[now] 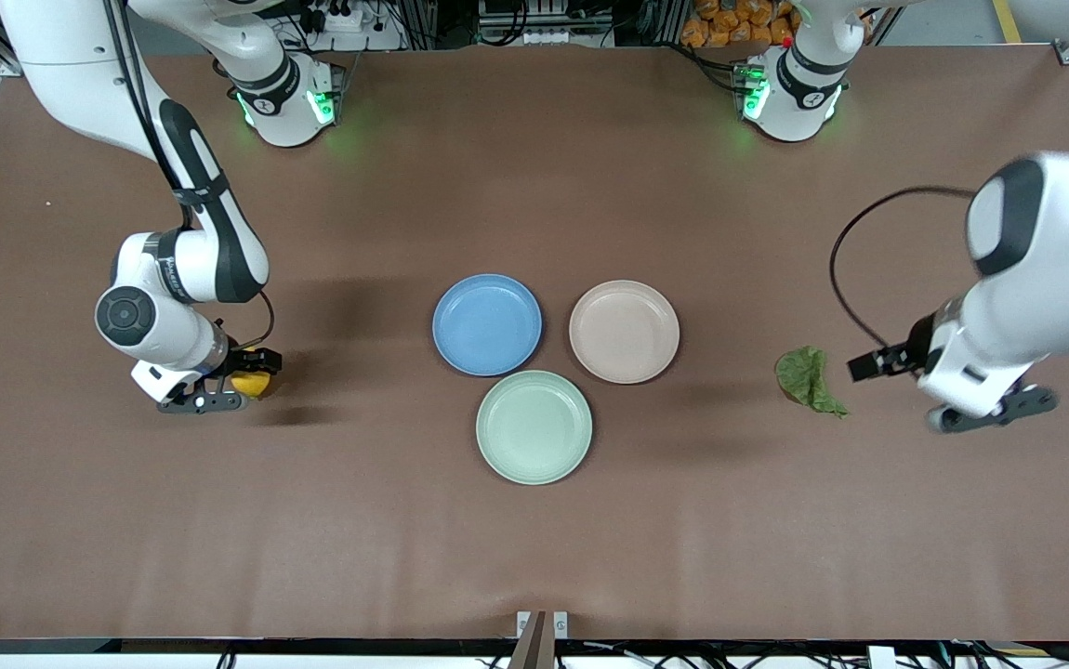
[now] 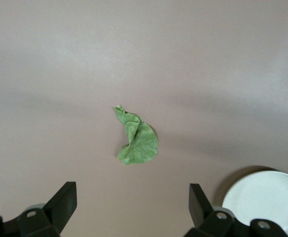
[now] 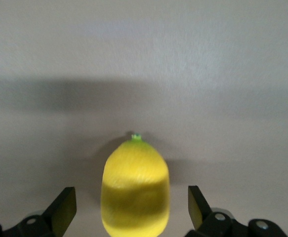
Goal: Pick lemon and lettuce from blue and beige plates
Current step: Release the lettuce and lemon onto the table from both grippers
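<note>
Both grippers (image 2: 129, 207) (image 3: 129, 207) spread, finger bases cropped; lemon (image 3: 135, 190) partly cut off, lettuce (image 2: 136, 143) loose.

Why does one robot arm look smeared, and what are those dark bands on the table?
Front view: the left arm's white forearm above the left gripper is motion-blurred; soft shadows trail beside the plates. Right wrist view: a broad shadow band crosses the table above the lemon. Left wrist view: the lettuce is evenly lit.

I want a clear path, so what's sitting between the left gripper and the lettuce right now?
Nothing: the left wrist view shows only bare brown table between the open left gripper and the lettuce. The front view agrees.
</note>
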Available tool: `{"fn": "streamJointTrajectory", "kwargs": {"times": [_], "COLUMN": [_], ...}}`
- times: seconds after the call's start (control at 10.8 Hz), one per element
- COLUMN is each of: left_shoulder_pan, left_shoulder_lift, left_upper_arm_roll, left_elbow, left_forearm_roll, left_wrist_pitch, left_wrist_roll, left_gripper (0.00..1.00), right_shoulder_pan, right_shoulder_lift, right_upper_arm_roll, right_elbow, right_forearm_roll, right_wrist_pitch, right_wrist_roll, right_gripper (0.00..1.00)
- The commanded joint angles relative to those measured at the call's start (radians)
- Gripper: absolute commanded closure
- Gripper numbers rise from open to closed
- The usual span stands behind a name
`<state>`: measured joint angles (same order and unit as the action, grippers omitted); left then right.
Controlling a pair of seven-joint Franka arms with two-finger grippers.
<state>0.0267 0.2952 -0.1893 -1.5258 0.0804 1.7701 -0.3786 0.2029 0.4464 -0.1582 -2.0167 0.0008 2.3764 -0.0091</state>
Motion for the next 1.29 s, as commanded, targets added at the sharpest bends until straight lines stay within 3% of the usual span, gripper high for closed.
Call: {"fn": "streamJointTrajectory", "kwargs": {"times": [0.0,0.18,0.55,0.83,1.2], "left_shoulder_pan": [0.004,0.004,0.009,0.004,0.010], "left_shoulder_lift": [-0.085,-0.146,-0.211,-0.237,-0.252], "left_upper_arm_roll": [-0.038,-0.038,-0.039,-0.041,-0.044], "left_elbow": [-0.011,-0.013,-0.013,-0.014,-0.013], "left_forearm_roll": [0.016,0.010,0.004,0.002,0.001], "left_wrist_pitch": [-0.047,-0.092,-0.161,-0.195,-0.213], "left_wrist_roll": [0.003,0.003,0.017,0.030,0.089], "left_gripper": [0.00,0.00,0.00,0.00,0.00], "right_shoulder_pan": [0.003,0.013,0.043,0.038,-0.019], "right_shoulder_lift": [-0.040,-0.058,-0.162,-0.256,-0.400], "right_upper_arm_roll": [0.005,0.005,0.017,0.017,0.020], "right_elbow": [0.123,0.247,0.257,0.282,0.289], "right_forearm_roll": [0.019,0.019,0.018,0.018,0.013], "right_wrist_pitch": [-0.168,-0.314,-0.400,-0.541,-0.676], "right_wrist_roll": [-0.017,-0.017,-0.015,-0.014,-0.017], "right_gripper": [0.00,0.00,0.00,0.00,0.00]}}
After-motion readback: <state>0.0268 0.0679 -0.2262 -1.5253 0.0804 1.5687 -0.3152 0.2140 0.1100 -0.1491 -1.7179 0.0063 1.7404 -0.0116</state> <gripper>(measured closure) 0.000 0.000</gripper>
